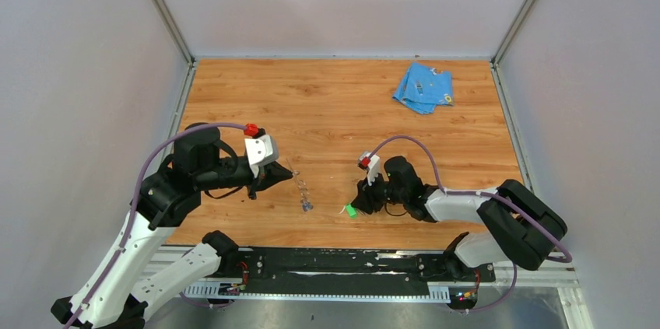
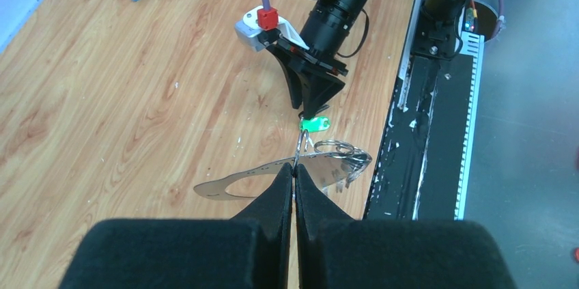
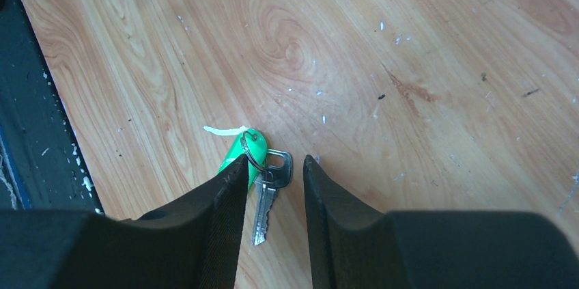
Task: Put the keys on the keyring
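My left gripper (image 2: 295,168) is shut on a thin wire loop of the keyring (image 2: 239,183), a flat grey metal band with an oval opening that hangs well above the wooden table, with small split rings (image 2: 338,145) at its right end. In the top view the left gripper (image 1: 289,177) holds the keyring (image 1: 302,193) left of centre. A silver key with a green tag lies flat on the table. My right gripper (image 3: 274,160) stands open astride it, the left finger (image 3: 229,193) touching the green tag. The silver key (image 1: 352,211) lies at the right gripper's tips (image 1: 360,203).
A light-blue cloth (image 1: 423,86) lies at the table's back right. The black base rail (image 1: 335,267) runs along the near edge, close to both grippers. Grey walls enclose the table on three sides.
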You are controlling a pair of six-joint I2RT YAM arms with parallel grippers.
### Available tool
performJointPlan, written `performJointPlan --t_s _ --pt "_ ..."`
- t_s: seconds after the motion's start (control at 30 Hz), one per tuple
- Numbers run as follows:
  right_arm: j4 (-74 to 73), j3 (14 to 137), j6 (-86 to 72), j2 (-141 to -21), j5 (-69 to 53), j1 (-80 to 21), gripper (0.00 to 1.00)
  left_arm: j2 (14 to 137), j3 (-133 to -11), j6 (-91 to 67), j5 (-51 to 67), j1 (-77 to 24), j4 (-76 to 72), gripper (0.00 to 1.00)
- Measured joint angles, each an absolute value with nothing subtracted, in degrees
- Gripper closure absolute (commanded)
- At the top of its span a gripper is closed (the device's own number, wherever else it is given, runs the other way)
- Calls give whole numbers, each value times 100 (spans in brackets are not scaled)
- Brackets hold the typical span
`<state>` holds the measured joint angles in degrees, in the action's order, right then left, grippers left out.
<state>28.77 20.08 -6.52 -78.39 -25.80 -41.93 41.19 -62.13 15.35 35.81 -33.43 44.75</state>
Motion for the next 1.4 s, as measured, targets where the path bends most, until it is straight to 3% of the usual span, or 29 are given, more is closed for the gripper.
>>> performJointPlan --t_s 0.53,0.9,1.13,1.4 --pt "2858 1994 -587 -7723 -2497 -4379 67 4185 -6300 1393 3527 -3343 4475 100" --pt "2853 1994 -510 -7800 -2484 -4504 81 4185 -6300 1387 3424 -3343 4480 100" --pt "2873 1994 -513 -7839 -2482 -4606 99 4185 -6302 1389 3321 -3343 4567 100" --pt "2816 1997 -545 -7782 -2390 -4637 100 4185 -6300 1389 3288 -3343 4628 100"
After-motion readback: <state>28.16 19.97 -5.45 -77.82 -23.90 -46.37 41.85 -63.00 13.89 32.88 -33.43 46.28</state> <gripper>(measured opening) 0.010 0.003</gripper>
